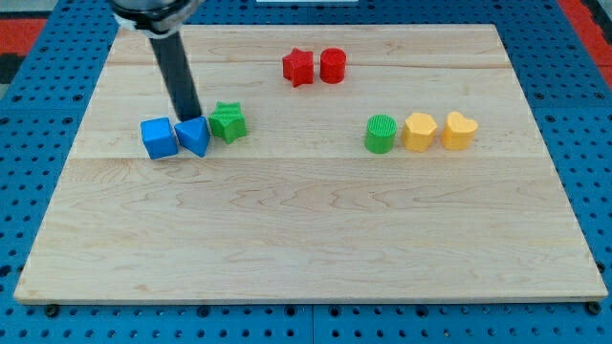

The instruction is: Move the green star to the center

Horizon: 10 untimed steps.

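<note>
The green star (228,122) sits on the wooden board (306,239) at the view's left of centre, touching a blue triangular block (194,137) on its left. My tip (188,117) stands just above the blue triangular block and just left of the green star, close to both.
A blue cube (159,138) lies left of the blue triangular block. A red star (298,67) and a red cylinder (332,65) lie near the top. A green cylinder (381,134), a yellow block (419,132) and a yellow heart (459,130) form a row at the right.
</note>
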{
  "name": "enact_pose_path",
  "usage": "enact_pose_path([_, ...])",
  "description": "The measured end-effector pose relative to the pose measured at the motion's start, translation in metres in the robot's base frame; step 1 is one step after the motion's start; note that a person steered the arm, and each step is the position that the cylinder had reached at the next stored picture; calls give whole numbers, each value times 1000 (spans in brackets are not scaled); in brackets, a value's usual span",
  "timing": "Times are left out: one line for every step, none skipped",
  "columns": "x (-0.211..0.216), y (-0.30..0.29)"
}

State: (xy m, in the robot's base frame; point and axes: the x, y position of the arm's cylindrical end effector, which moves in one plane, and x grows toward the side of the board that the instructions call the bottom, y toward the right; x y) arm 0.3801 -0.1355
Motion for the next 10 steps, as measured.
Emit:
enact_pose_path([7, 37])
enact_pose_path([19, 68])
enact_pose_path([28, 79])
enact_pose_path([42, 79])
enact_pose_path([51, 87])
enact_pose_path([54, 103])
enact_pose_path([54, 114])
enact_pose_path([54, 116])
enact_pose_path([53, 118])
enact_pose_path([49, 119])
